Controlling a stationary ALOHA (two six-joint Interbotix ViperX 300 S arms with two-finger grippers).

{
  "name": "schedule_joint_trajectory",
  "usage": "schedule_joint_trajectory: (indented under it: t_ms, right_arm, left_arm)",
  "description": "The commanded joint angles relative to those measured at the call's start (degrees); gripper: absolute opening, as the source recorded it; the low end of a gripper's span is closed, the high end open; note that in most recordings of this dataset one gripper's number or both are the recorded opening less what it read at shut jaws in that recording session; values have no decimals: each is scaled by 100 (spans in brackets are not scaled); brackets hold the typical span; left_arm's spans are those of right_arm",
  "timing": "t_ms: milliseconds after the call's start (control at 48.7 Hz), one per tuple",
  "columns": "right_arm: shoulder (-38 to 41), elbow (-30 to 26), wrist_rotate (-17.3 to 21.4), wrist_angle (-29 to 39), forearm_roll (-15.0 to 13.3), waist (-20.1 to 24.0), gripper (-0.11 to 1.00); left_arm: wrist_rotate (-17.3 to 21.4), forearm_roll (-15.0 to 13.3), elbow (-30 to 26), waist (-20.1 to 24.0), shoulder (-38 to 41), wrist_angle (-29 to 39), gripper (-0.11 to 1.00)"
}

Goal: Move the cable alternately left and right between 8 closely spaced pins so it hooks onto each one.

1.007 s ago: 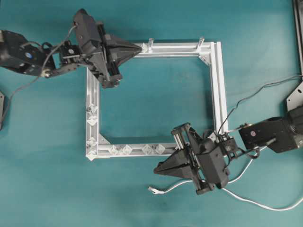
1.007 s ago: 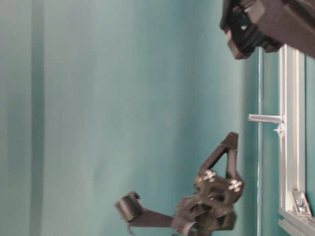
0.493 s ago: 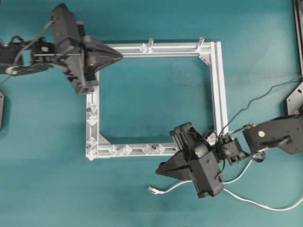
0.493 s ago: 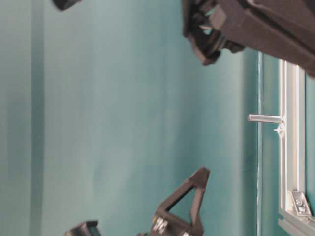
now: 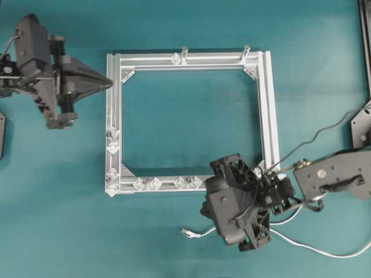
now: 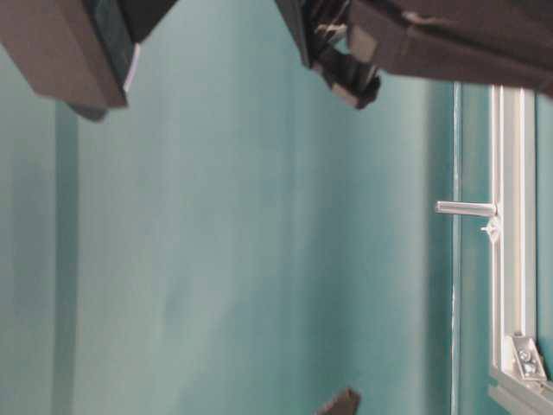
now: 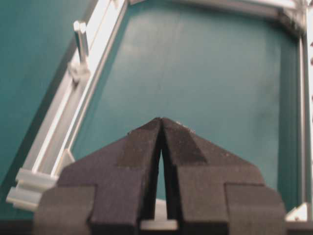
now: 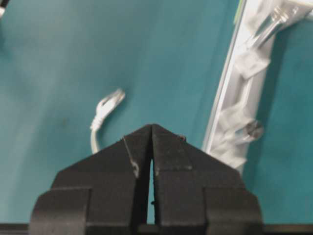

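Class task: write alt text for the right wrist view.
The shut right gripper fills the foreground above a teal surface. The white cable, plug tip up, lies just left of it; a pale aluminium frame rail with translucent pins runs along the right.

Gripper: black left gripper [image 7: 161, 122], its foam-padded fingers [image 7: 139, 149] pressed together at the tips, nothing between them.
Frame: square silver aluminium frame [image 7: 88, 83] lying on the teal tabletop [image 7: 195, 73].
Post: short grey cylindrical post [image 7: 80, 41] standing upright on the frame's left rail.
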Motion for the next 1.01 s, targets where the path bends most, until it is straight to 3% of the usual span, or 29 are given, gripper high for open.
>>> schedule_joint_trajectory:
  t_ms: [0,349,452,657,986]
  right_arm:
    - [9,-290,141,387,9,176,0]
    - [448,-888,861,932,88,352,1]
    - [624,-1028,1222,940,88,352,20]
    - [923,-1257,1934,949,88,352,80]
    - [1292,-1494,2399,1011,88,352,81]
  left_arm:
    - [-9,9,26,-18,-237,79,0]
    - [-79,18,580,-35,-1116,193,6]
    - [-105,9,721,-44,-1397,369,6]
    - [-114,9,976,-44,-2021,800,6]
    - [-114,9,1397,-44,-3076,1310,6]
